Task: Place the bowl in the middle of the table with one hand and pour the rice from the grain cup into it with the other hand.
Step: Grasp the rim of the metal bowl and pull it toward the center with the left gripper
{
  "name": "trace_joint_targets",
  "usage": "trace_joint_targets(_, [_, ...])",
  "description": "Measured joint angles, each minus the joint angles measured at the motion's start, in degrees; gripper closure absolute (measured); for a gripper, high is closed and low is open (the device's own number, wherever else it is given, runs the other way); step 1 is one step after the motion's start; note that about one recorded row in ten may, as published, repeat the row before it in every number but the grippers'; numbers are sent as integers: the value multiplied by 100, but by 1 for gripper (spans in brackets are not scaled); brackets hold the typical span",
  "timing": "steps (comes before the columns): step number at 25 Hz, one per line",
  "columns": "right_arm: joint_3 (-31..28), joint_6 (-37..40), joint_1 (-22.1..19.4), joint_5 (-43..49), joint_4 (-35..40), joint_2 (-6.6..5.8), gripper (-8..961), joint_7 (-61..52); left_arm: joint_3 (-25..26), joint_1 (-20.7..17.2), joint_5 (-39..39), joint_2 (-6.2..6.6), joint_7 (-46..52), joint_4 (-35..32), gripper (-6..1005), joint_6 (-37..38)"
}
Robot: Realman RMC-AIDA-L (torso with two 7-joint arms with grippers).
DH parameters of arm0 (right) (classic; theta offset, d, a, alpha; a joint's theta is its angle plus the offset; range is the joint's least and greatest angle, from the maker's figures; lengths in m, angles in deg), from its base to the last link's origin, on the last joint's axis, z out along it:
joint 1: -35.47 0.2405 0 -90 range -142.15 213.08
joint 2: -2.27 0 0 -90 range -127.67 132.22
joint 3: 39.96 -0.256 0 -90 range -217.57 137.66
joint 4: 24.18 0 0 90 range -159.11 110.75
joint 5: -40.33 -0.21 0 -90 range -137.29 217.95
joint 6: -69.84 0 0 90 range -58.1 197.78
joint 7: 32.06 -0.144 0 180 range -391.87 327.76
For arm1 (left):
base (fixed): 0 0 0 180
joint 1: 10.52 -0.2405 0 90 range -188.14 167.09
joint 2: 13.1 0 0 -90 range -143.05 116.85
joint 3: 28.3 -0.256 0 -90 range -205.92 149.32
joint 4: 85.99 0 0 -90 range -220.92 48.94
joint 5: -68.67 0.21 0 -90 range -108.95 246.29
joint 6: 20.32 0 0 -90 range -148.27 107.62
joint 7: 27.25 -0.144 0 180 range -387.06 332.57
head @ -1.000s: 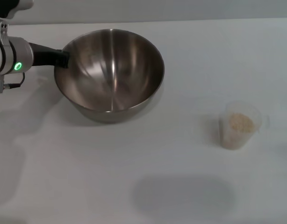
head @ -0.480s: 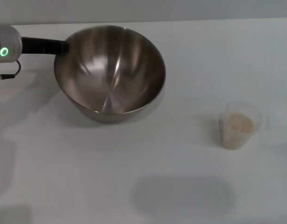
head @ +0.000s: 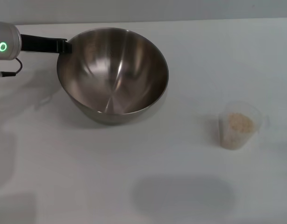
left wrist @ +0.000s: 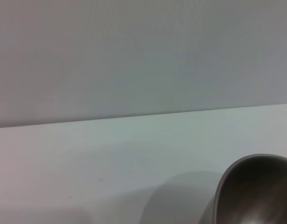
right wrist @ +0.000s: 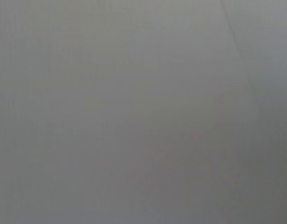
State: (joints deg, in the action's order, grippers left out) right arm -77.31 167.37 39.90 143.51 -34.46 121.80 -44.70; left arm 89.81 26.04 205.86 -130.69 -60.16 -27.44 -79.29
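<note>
At upper left of the head view, the left claw (head: 64,46) gripped the tilted bowl (head: 113,74) by its rim; it should level and settle gently mid-desk (head: 134,163), well apart from the grain cup (head: 239,125) of rice (head: 240,122)

Bowl (head: 113,74): shiny silver. Table (head: 134,186): plain white. Rice (head: 240,122): pale beige. Cup (head: 239,126): clear, frosted. Left arm (head: 8,44): silver-grey, green ring light.
</note>
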Motion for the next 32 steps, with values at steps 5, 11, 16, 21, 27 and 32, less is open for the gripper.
trace_joint_targets(5, [51, -5, 16, 0, 0, -9, 165, -41, 203, 133, -44, 59, -21, -86, 961, -258])
trace_joint_targets(11, [53, -7, 32, 0, 14, -8, 165, -44, 606, 366, -573, 265, -479, -666, 960, -569])
trace_joint_targets(16, [53, -7, 39, 0, 22, -8, 165, -45, 708, 420, -721, 353, -580, -856, 959, -665])
trace_joint_targets(21, [53, -7, 40, 1, 23, -8, 165, -45, 711, 373, -752, 342, -623, -813, 959, -829])
trace_joint_targets(27, [53, -6, 54, 1, 26, -8, 165, -46, 713, 208, -841, 263, -750, -720, 960, -1124])
trace_joint_targets(32, [53, -6, 62, 1, 26, -8, 165, -45, 694, 7, -850, 102, -794, -380, 960, -1308])
